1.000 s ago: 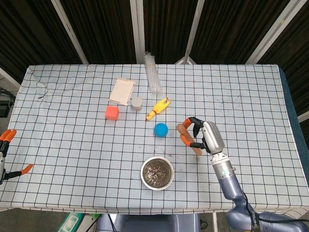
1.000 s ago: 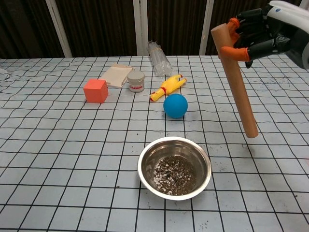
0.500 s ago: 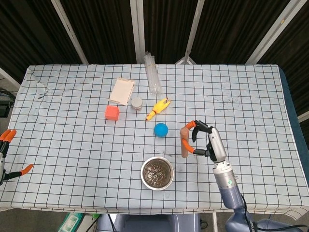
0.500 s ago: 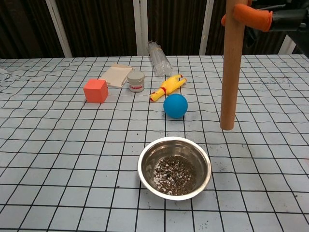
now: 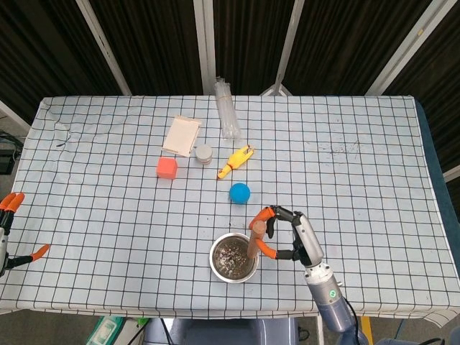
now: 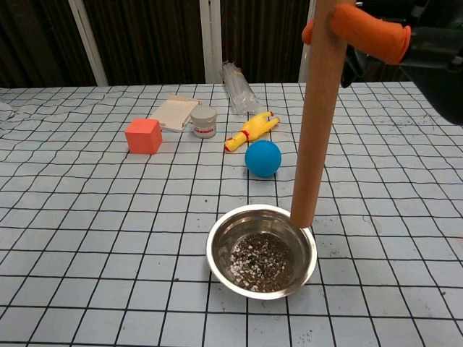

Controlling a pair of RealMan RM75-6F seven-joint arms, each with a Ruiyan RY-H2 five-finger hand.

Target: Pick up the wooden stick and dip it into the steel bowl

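My right hand (image 5: 287, 236) (image 6: 394, 40) grips the upper end of the wooden stick (image 6: 316, 116) (image 5: 254, 237), which hangs nearly upright. The stick's lower end hovers just over the right rim of the steel bowl (image 6: 261, 251) (image 5: 233, 257), which holds dark and white granules. My left hand (image 5: 10, 228) shows only at the left edge of the head view, off the table, with orange-tipped fingers apart and nothing in them.
A blue ball (image 6: 262, 158) lies just behind the bowl. Farther back are a yellow rubber chicken (image 6: 249, 129), a small white jar (image 6: 205, 121), a red cube (image 6: 143, 135), a tan flat block (image 6: 173, 111) and a clear plastic bottle (image 6: 237, 87).
My right hand has carried the stick left and toward the robot, from right of the ball to above the bowl's right rim. The stick has swung from tilted to nearly upright.
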